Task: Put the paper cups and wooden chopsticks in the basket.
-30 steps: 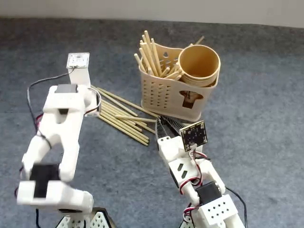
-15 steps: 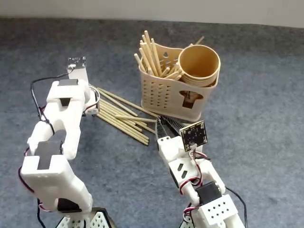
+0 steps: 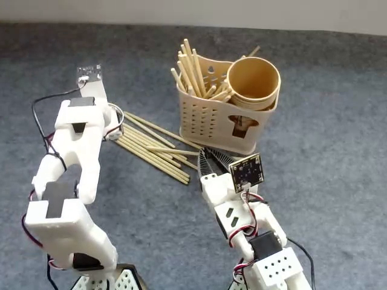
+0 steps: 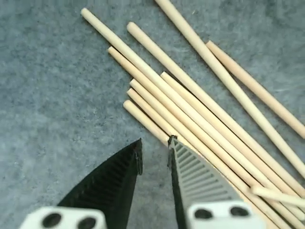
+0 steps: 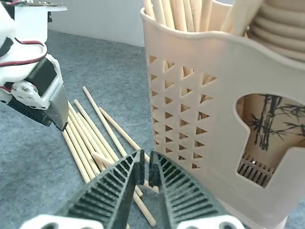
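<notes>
A fan of wooden chopsticks (image 3: 154, 151) is laid on the carpet (image 3: 338, 151) just beside the basket (image 3: 205, 124), in which the paper cups (image 3: 254, 81) are already stood. The left gripper (image 4: 155, 155) is held over the sticks' ends, jaws narrowly parted and empty — with sticks touching, several could be pinched at once and dropped, or one rolled aside. The right gripper (image 5: 144, 167) is closed on nothing by the basket's foot

A grey carpet-like cloth (image 3: 338, 151) lies across the tabletop, its short, fuzzy pile flecked lighter and darker. Along the far edge stands a pale plain wall (image 3: 272, 13), which meets the cloth in a straight line. Nearer the cloth the wall looks whitish-grey and unmarked.
</notes>
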`<action>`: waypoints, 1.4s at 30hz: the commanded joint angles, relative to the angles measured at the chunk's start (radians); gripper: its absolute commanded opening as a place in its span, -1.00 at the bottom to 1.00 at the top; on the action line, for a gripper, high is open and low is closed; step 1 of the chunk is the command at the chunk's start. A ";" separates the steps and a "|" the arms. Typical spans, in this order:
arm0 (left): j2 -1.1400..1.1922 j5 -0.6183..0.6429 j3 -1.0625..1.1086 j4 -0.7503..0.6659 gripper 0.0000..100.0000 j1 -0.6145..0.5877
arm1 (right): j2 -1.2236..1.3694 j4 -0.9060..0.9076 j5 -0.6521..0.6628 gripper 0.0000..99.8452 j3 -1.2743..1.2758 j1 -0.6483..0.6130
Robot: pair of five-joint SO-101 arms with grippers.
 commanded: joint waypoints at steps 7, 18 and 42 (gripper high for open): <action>0.099 0.017 -0.082 -0.006 -0.78 -0.016 | -0.021 -0.027 0.011 -0.93 0.048 0.010; 0.097 -0.017 -0.077 0.161 -0.79 -0.025 | -0.021 -0.027 0.011 -0.93 0.048 0.010; 0.150 0.080 -0.216 0.181 -0.64 0.012 | -0.021 -0.027 0.011 -0.93 0.048 0.010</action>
